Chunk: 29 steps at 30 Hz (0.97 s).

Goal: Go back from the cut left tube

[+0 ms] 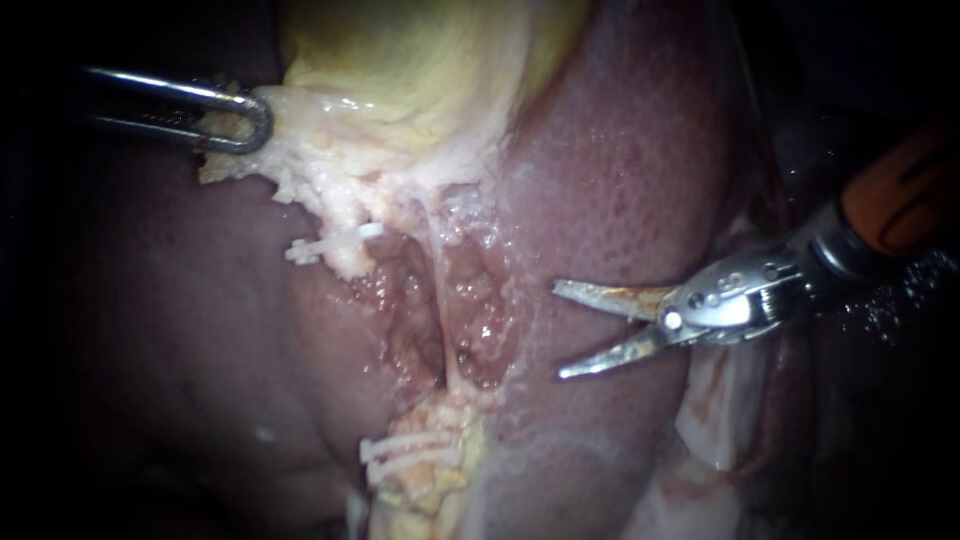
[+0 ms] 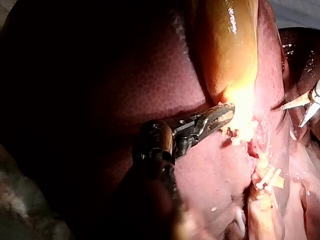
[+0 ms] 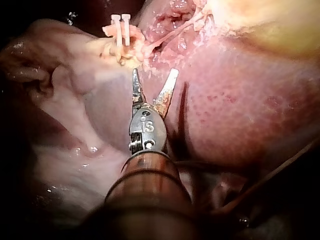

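Observation:
My right instrument [image 1: 558, 331] comes in from the right with its two blades open, over the liver [image 1: 620, 170] and a little to the right of the raw bed [image 1: 470, 310]. Nothing lies between the blades. One white clip [image 1: 325, 245] sits on the upper pale stump, and other white clips [image 1: 410, 455] sit on the lower stump. A gap separates the two stumps. In the right wrist view the open blades [image 3: 154, 72] point at the clips [image 3: 121, 30] but stay short of them. At upper left, my left instrument [image 1: 255, 122] is shut on pale tissue at the edge of the yellow gallbladder [image 1: 420, 60].
A thin pale strand [image 1: 443, 290] runs down across the raw bed between the stumps. Dark liver surface [image 1: 180, 330] fills the left. In the left wrist view, my left instrument [image 2: 220, 116] holds the pale tissue, with the right blades [image 2: 300, 112] beyond it.

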Tool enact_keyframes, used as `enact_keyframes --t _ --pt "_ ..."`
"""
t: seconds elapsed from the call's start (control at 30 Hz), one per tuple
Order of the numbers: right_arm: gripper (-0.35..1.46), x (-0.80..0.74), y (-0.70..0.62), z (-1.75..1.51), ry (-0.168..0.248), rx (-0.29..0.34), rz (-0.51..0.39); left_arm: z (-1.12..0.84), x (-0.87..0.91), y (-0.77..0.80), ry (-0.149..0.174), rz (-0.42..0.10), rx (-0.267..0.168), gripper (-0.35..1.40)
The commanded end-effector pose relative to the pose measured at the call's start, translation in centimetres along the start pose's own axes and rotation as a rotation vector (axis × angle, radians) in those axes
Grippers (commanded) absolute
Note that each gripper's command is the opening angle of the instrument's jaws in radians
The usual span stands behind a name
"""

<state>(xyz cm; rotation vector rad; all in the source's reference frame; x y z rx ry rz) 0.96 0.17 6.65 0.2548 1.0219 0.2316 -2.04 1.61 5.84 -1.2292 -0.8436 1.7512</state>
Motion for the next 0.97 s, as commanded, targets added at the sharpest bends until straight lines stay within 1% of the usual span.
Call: enact_keyframes --t 0.03,0.07,0.1,0.13,0.3,0.43,0.47,0.57,0.6,0.87,0.97 --pt "1.45 0.01 0.02 -0.03 -0.014 -0.002 0.003 0.01 0.00 0.00 0.000 0.000 0.001 -0.35" --pt "1.45 0.01 0.03 -0.05 -0.019 0.009 0.001 0.01 -0.01 -0.01 0.000 0.000 0.001 -0.35" --pt "1.45 0.02 0.04 -0.07 -0.016 0.027 0.001 0.03 -0.01 -0.01 0.001 0.001 0.002 -0.35" --pt "1.45 0.02 0.05 -0.08 -0.016 0.030 0.005 0.04 -0.03 -0.02 0.001 0.002 0.002 -0.35" --pt "1.45 0.02 0.06 -0.12 -0.018 0.025 0.006 0.21 -0.13 -0.12 0.006 0.009 0.012 -0.35" --pt "1.45 0.01 0.06 -0.12 -0.018 0.025 0.006 0.39 -0.24 -0.24 0.004 0.023 0.003 -0.35" --pt "1.45 0.01 0.06 -0.12 -0.018 0.025 0.006 0.43 -0.26 -0.27 0.002 0.020 -0.001 -0.35" --pt "1.45 0.01 0.06 -0.12 -0.018 0.025 0.006 0.52 -0.33 -0.32 -0.005 0.019 -0.002 -0.35" --pt "1.45 0.01 0.06 -0.12 -0.018 0.025 0.006 0.53 -0.34 -0.32 -0.009 0.019 -0.003 -0.35" --pt "1.45 0.01 0.06 -0.12 -0.018 0.025 0.005 0.52 -0.32 -0.29 -0.009 0.018 -0.003 -0.35" --pt "1.45 0.01 0.06 -0.10 -0.011 0.047 0.006 0.49 -0.31 -0.28 -0.010 0.017 -0.005 -0.35"
